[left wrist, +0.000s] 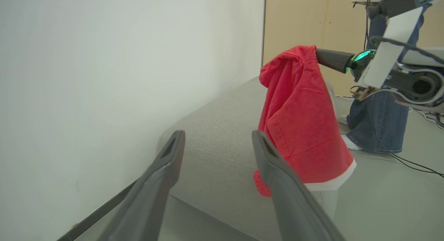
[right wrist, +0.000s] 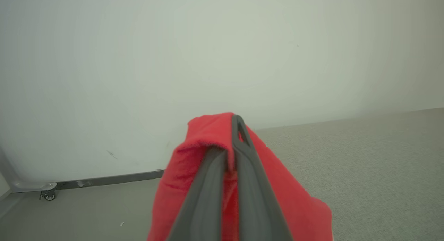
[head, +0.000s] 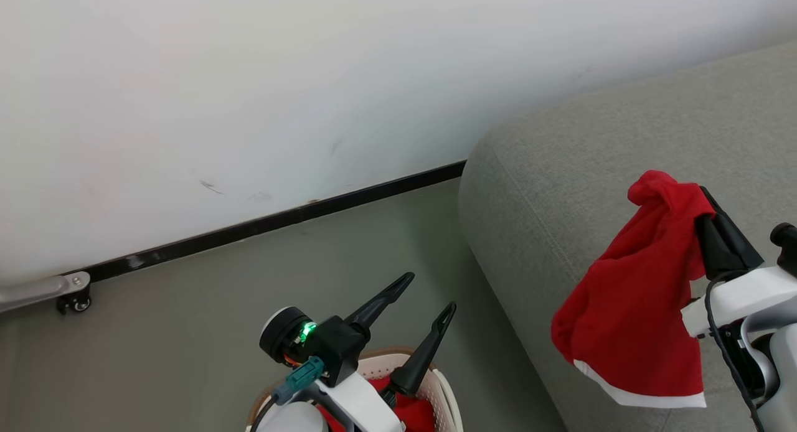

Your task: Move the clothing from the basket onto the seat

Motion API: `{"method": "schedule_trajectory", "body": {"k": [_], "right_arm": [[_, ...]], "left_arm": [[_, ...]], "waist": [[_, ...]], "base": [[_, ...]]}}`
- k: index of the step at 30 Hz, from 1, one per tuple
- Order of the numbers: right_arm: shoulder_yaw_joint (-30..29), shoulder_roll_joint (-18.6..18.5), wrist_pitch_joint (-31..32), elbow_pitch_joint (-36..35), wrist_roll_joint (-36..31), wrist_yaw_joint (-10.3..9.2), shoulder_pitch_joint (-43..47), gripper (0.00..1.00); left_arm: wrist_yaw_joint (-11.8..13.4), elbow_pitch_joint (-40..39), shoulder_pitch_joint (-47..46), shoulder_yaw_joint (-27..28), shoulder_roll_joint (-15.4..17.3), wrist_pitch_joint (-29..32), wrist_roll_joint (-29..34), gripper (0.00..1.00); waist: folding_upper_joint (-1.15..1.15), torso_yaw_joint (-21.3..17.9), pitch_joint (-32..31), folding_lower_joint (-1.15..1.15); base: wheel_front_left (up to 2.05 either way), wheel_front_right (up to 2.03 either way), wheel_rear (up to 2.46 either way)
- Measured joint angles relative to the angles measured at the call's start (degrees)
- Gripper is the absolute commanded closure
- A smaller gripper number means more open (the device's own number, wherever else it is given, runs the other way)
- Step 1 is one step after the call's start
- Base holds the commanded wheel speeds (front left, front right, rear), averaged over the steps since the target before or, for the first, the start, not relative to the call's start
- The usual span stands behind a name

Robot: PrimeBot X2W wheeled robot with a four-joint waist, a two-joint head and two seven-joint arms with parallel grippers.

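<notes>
Ideally, the right gripper (right wrist: 236, 136), clamping the red garment (head: 629, 320), releases only with the seat (head: 560, 170) squarely beneath it; the left gripper (head: 428, 291) gapes empty.

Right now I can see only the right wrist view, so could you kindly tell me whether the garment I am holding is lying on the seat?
Observer: No. The red garment dangles from the right hand by the rounded end of the seat and is not laid out on it.
Operator: Thank you. Is any clothing left in the basket?
Observer: Yes, more red cloth lies in the basket.
Operator: And what is the left hand doing?
Observer: The left hand is open and empty, above that basket.
</notes>
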Motion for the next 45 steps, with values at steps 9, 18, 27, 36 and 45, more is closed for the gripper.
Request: {"method": "schedule_trajectory", "body": {"k": [9,18,27,36,45], "right_arm": [[-0.54,0.19,0.01,-0.31,-0.57,0.0,1.07,1.0],[0.19,-1.31,0.77,0.45,-2.81,0.01,-0.79,1.0],[0.91,-5.25,3.63,4.21,-3.96,0.01,-12.38,1.0],[-3.55,-6.88,6.58,10.73,-3.7,0.01,-23.65,1.0],[-7.91,-9.0,7.38,17.71,-4.21,0.01,-29.35,1.0]], "left_arm": [[0.05,-0.1,1.01,-0.25,-0.02,-0.01,0.01,0.0],[0.65,-1.64,2.0,-1.6,0.05,0.02,1.2,0.0],[1.66,-4.57,1.98,-2.38,0.31,1.11,2.72,0.0],[3.58,-9.06,1.87,-2.42,1.78,2.88,5.27,0.0],[3.86,-13.23,-0.38,-3.82,1.98,5.02,7.7,0.0]], "waist": [[0.0,-2.44,0.67,0.0],[0.0,-3.39,2.99,0.0],[0.0,-2.32,6.06,0.0],[0.0,-0.46,9.88,0.0],[0.0,1.96,14.43,0.0]], "base": [[0.0,0.0,0.0],[0.0,0.0,0.0],[0.0,0.0,0.0],[0.0,0.0,0.0],[0.0,0.0,0.0]]}}
